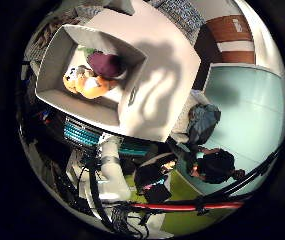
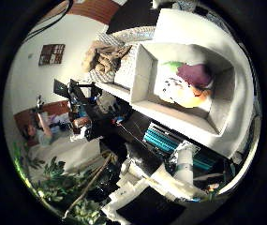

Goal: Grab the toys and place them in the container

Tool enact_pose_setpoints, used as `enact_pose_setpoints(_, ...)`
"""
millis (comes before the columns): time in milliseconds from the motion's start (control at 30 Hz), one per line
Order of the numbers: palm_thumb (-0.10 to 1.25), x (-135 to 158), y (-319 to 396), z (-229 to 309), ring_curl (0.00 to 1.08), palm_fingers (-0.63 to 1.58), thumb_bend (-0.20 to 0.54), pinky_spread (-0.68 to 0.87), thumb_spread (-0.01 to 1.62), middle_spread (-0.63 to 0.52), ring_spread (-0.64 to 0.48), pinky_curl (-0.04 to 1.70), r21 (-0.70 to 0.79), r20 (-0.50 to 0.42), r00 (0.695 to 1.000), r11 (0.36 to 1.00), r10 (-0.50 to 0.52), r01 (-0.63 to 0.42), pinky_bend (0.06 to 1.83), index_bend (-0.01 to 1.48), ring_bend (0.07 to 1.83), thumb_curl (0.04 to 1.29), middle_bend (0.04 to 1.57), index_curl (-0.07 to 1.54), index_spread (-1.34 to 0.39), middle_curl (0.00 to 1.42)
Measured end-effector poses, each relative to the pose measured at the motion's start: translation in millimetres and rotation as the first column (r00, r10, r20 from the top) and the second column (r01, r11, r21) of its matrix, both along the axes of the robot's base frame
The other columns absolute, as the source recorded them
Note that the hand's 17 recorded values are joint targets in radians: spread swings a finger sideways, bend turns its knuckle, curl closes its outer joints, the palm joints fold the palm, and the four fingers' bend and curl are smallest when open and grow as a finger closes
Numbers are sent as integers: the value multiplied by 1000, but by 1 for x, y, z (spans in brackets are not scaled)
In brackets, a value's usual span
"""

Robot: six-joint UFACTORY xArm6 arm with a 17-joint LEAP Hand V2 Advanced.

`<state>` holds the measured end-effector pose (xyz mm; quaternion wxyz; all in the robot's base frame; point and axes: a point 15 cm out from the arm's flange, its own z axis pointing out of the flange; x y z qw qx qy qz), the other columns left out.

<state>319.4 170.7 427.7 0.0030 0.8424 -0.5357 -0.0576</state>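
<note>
In the little finger side view, an open white container [image 1: 57, 60] is seen in the upper left of the frame, standing on a white desk [image 1: 167, 55]. Inside the container, soft toys are lying together: an orange and white plush toy [image 1: 89, 86] toward the left, and just beside it, touching it, a dark purple plush toy [image 1: 106, 64], with a bit of green visible next to the purple one. A dark shadow is cast across the desk to the right of the container. The robot arm [image 1: 111, 170] is seen in the lower middle of the frame, well below the desk. In the thumb side view, the same container is shown in the upper right of the frame with the same toys inside, and a green potted plant [image 2: 53, 180] is seen at the lower left. No part of the hand is shown in either view, so whether the fingers are apart or together cannot be told.
</note>
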Motion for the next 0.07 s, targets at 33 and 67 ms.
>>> enact_pose_setpoints(33, 492, 0, -2, 2, 240, 165, -20, 551, 1062, 18, 203, 475, 0, 3, 1000, 1000, -2, 2, 611, 164, 465, 304, 261, 306, -382, 348)
enact_pose_setpoints(67, 504, -1, -3, 5, 238, 172, -18, 550, 1068, 16, 201, 465, 3, 7, 1000, 1000, -4, 4, 607, 166, 460, 307, 255, 304, -378, 345)
